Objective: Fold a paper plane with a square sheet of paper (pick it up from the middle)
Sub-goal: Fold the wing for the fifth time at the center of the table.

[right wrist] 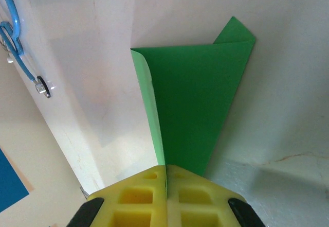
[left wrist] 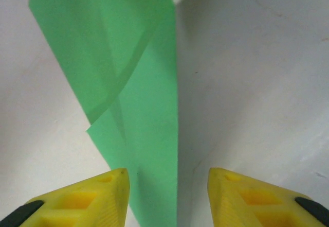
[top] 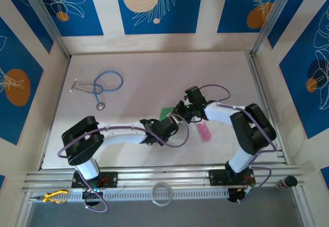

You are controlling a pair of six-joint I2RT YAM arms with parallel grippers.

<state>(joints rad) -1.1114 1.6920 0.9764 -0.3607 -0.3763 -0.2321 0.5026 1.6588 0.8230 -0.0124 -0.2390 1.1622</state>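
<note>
I see green paper sheet (top: 166, 112), folded narrow, mid-table. Right gripper (right wrist: 166, 168) pinched shut on its tip, arm reaching 9 o'clock. Left gripper (left wrist: 168, 178) half open, straddling sheet, arm reaching 3 o'clock.

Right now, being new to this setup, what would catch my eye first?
The folded green paper mid-table, its narrow end pinched by the right end effector, with the left end effector open over it. A blue stethoscope lies far left; a pink bottle sits by the right arm.
</note>
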